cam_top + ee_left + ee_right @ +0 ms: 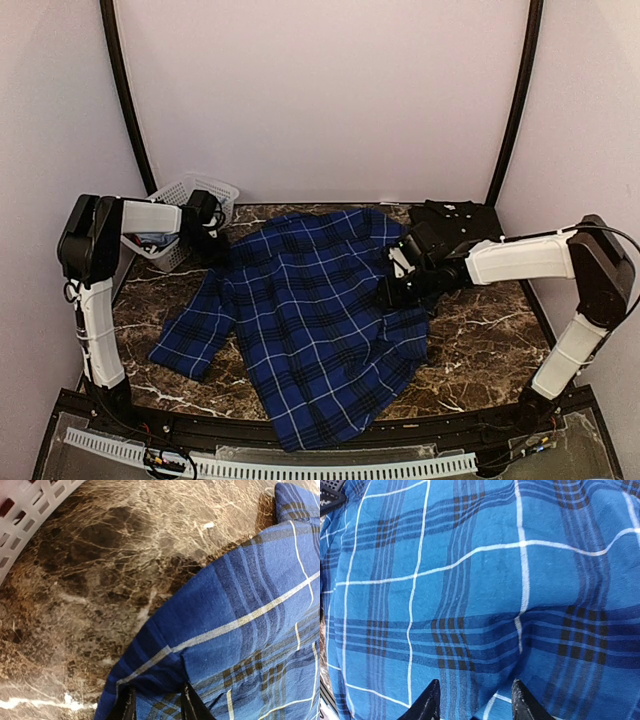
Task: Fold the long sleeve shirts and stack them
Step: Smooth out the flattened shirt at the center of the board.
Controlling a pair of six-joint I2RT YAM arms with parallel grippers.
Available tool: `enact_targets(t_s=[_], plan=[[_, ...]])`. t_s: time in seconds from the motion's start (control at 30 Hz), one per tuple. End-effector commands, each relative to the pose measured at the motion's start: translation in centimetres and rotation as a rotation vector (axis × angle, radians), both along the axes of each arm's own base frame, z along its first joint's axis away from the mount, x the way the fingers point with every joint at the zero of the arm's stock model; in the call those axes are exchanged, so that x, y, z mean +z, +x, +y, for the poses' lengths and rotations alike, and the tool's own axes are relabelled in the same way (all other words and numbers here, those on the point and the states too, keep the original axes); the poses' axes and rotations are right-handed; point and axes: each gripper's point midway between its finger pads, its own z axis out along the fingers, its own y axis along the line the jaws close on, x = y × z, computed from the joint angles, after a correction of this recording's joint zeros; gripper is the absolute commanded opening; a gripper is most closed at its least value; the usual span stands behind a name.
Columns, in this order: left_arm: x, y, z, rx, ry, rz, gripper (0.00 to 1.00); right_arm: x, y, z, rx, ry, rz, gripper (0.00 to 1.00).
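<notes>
The blue plaid long sleeve shirt lies spread on the marble table, its collar toward the back. At its back left corner my left gripper is down on the cloth. In the left wrist view the gripper is open over the plaid shirt at its edge. My right gripper rests on the shirt's right side. It is open, fingertips apart on the plaid shirt, with only a soft crease between them. The black shirt lies folded at the back right, behind the right arm.
A white lattice basket stands at the back left, just behind the left gripper, and its wall shows in the left wrist view. Bare marble shows to the right of the shirt and marble left of its edge.
</notes>
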Motion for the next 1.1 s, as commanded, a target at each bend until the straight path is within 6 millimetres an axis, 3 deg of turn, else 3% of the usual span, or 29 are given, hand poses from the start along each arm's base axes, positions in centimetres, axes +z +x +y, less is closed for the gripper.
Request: enact_targets(t_s=[0.0,0.13,0.37,0.53,0.77,0.87,1.07], plan=[[0.1,1.2,4.7,0.106,0.067,0.011,0.3,2.4,1.0,0.5,-0.006,0.009,-0.069,0.49],[1.4,2.2,4.0,0.076,0.041,-0.021,0.3,4.4,1.2,-1.2,-0.05,-0.026,-0.126,0.58],[4.4,3.2,0.4,-0.027,-0.009,-0.081,0.35,6.3,0.2,-6.0,-0.193,-0.09,-0.188,0.65],[8.0,4.3,-2.0,-0.07,-0.008,-0.158,0.41,4.6,-0.6,-9.5,-0.31,-0.078,-0.146,0.6],[13.2,4.3,-4.1,-0.113,0.035,-0.243,0.48,1.0,-0.7,-11.1,-0.38,-0.039,-0.078,0.57],[14.6,3.2,-5.9,-0.156,0.011,-0.255,0.48,-0.3,-0.5,-11.2,-0.393,-0.021,-0.06,0.58],[15.4,-2.0,-12.2,-0.293,-0.138,-0.241,0.48,-2.5,0.5,-12.0,-0.463,-0.025,-0.052,0.56]])
